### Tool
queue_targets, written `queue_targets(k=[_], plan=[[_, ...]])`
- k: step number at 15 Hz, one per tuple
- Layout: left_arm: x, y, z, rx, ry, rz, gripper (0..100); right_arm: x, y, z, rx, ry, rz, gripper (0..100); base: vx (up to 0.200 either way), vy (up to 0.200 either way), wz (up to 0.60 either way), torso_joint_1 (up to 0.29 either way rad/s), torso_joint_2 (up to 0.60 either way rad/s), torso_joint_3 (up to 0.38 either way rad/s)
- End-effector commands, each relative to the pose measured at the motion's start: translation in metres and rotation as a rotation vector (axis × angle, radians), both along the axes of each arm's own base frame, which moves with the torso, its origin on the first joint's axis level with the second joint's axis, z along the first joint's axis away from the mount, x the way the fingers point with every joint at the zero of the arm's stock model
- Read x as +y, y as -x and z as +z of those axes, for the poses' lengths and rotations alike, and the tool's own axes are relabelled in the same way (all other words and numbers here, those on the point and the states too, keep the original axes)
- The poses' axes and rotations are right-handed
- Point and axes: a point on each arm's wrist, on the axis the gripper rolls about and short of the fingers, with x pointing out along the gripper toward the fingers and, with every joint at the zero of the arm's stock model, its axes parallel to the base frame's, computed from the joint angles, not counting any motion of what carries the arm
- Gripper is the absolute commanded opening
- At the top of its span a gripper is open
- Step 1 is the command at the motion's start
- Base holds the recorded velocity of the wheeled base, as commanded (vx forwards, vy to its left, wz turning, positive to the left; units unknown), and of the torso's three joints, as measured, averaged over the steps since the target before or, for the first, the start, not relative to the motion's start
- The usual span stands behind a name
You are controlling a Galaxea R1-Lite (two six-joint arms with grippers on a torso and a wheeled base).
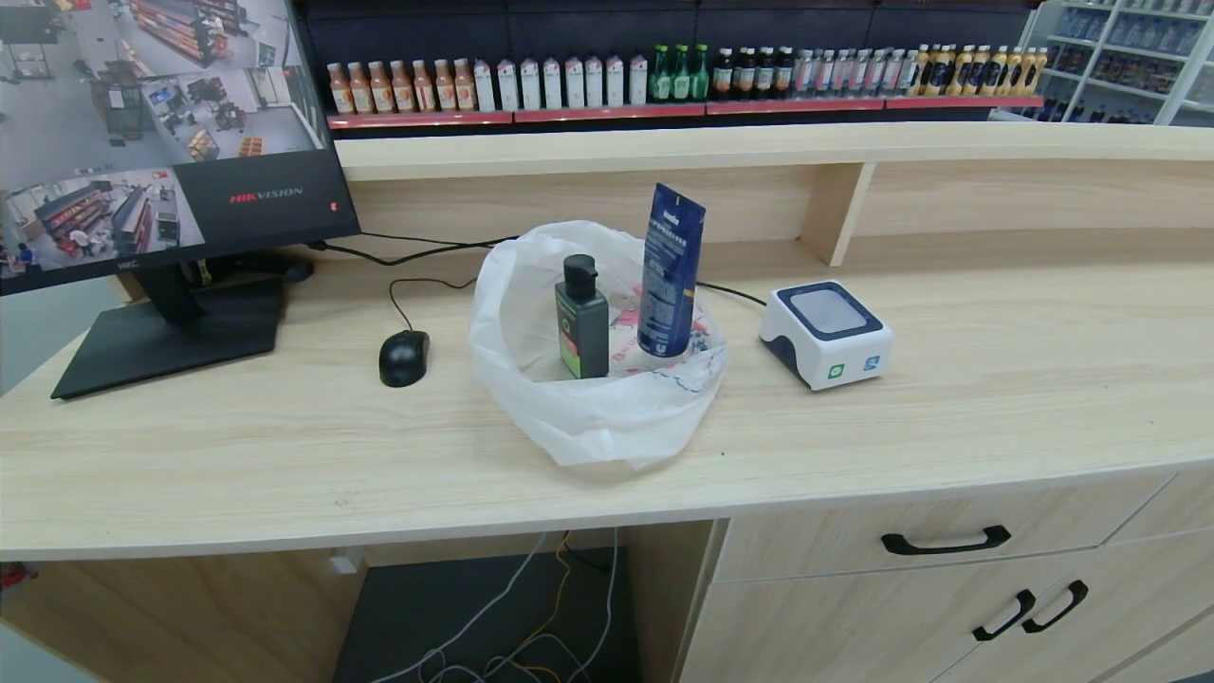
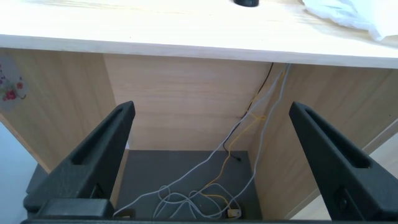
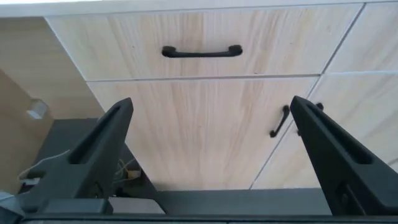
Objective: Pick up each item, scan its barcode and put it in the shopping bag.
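shopping bag [image 1: 607, 417]: white, open, on desk [image 1: 285, 455], above L pincer [image 2: 211, 112]
bottle [image 1: 581, 323]: dark, upright in bag
tube [image 1: 669, 275]: blue, upright, beside bottle

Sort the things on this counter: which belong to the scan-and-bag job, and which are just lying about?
Job: white plastic shopping bag; dark green pump bottle and tall blue tube, both standing in it; white-and-navy barcode scanner box.
Lying about: black computer mouse; black monitor on its stand.

Shopping bag [image 1: 607, 427] gapes upward; bottle [image 1: 581, 323], tube [image 1: 670, 275] stand inside; scanner [image 1: 825, 332] apparently apart.
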Motion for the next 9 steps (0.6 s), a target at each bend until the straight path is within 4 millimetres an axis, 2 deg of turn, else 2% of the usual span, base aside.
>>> queue_targets(k=[1,4,6,9], plan=[[0.0000,0.0000,0.0000,0.000,0.001,0.001,100,0.0004,0.0056,-0.0014,-0.073,0.001,-0.023,100,0.000,0.000,0.00,0.000,0.00,0.000],[0.0000,0.0000,0.0000,0.000,-0.001,0.001,100,0.0004,0.0056,-0.0014,-0.073,0.009,-0.024,100,0.000,0.000,0.00,0.000,0.00,0.000],[0.0000,0.0000,0.0000,0.000,-0.001,0.001,100,0.0004,0.0056,-0.0014,-0.073,0.009,-0.024,100,-0.200,0.000,0.00,0.002,0.00,0.007],[0.0000,0.0000,0.0000,0.000,-0.002,0.001,100,0.0004,0.0056,-0.0014,-0.073,0.007,-0.024,100,0.000,0.000,0.00,0.000,0.00,0.000]])
